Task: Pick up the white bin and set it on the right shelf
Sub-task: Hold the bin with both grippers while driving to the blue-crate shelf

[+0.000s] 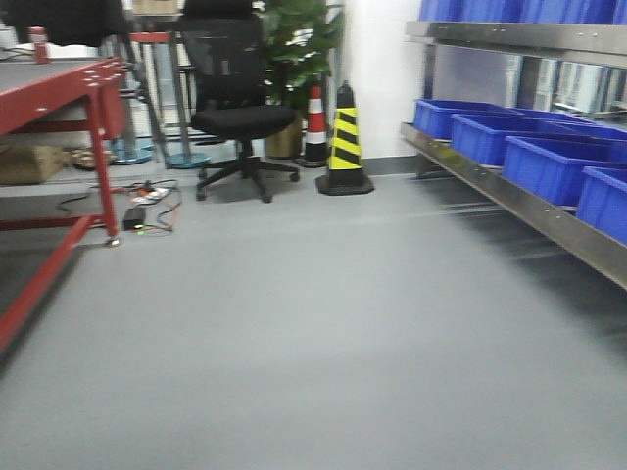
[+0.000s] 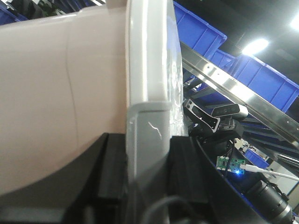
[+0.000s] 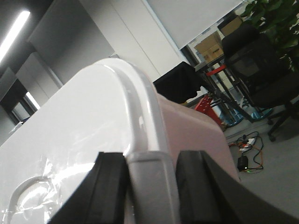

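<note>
The white bin (image 2: 42,93) fills the left wrist view, its pinkish body to the left of its white lid rim (image 2: 149,70). My left gripper (image 2: 148,154) is shut on that rim, one black finger (image 2: 114,168) on each side. In the right wrist view the bin's glossy lid (image 3: 70,126) and pink side (image 3: 196,126) show, and my right gripper (image 3: 152,163) is shut on the rim there. The right shelf (image 1: 509,191) runs along the right wall; its steel rail (image 2: 224,79) also appears beyond the bin. The front view shows neither the bin nor the grippers.
Blue crates (image 1: 549,162) line the shelf. A red-framed table (image 1: 59,93) stands at left, with cables (image 1: 142,206) on the floor by its leg. A black office chair (image 1: 235,108), a yellow-black cone (image 1: 345,142) and a red-white cone (image 1: 315,122) stand ahead.
</note>
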`<state>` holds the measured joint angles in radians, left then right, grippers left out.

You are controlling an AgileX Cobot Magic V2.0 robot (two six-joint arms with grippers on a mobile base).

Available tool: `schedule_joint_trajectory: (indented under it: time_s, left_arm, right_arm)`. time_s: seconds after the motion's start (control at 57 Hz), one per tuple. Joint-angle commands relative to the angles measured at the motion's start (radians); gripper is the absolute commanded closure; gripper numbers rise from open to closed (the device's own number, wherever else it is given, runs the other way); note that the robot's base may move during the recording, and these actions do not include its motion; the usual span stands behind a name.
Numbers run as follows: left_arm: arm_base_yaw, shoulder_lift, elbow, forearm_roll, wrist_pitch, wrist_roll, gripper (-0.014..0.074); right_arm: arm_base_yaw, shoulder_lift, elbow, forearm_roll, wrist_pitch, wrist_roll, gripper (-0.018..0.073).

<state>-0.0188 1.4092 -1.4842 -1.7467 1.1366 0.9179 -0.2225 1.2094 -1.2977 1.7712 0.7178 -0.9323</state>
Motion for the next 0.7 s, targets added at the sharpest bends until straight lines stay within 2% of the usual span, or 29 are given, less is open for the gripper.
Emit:
schedule_joint_trajectory:
  time_s: [0.0, 0.684]
  left_arm:
    - [-0.026, -0.043, -0.039, -0.169, 0.194, 0.026, 0.0713]
    - [-0.026, -0.043, -0.039, -0.169, 0.194, 0.026, 0.0713]
  right_arm:
    - [0.016, -0.033, -0.034, 0.142, 0.075, -0.005, 0.0499]
    - [0.016, -0.033, -0.034, 0.142, 0.075, -0.005, 0.0499]
